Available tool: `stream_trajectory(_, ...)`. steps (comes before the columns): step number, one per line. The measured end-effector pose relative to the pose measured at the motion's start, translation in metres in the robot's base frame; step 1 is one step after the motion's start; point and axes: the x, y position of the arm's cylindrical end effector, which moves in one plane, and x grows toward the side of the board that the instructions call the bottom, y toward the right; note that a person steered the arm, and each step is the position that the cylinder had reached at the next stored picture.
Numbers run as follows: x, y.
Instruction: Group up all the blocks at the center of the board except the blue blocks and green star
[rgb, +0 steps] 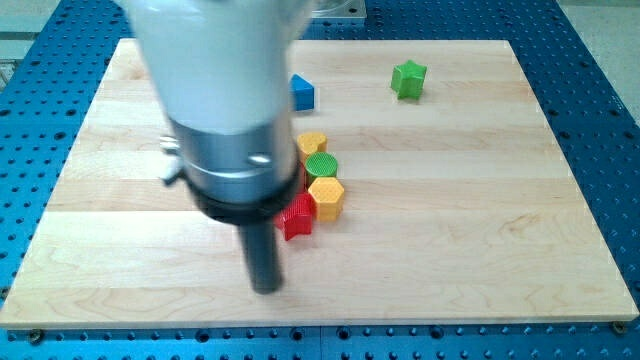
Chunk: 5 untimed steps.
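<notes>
My tip (266, 288) rests on the wooden board (500, 220) in the lower middle of the frame, left of centre; it is a bare dark rod with no pincer, so there is nothing to open or close and it holds nothing; it stands just below and slightly left of the red star block (297, 217), near it but apart. The large pale arm body (215, 80) fills the upper left of the frame and hides part of the board behind it.

Near the middle of the frame at least five blocks sit bunched together: the yellow block (312, 143) at the top, the green round block (322, 166) touching just below it, the yellow hexagon block (326, 196) below that, and the red star block against the hexagon's lower left side, with another red block showing left of the green one, partly behind the arm.

The blue block (303, 92) lies above this cluster, partly hidden by the arm; the green star block (408, 79) sits well apart in the upper right of the frame.
</notes>
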Motion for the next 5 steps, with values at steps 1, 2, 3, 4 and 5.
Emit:
stream_trajectory(1, -0.028, 0.013)
stream_trajectory(2, -0.067, 0.013)
stream_trajectory(3, -0.069, 0.013)
stream_trajectory(4, -0.059, -0.018)
stream_trajectory(5, -0.061, -0.04)
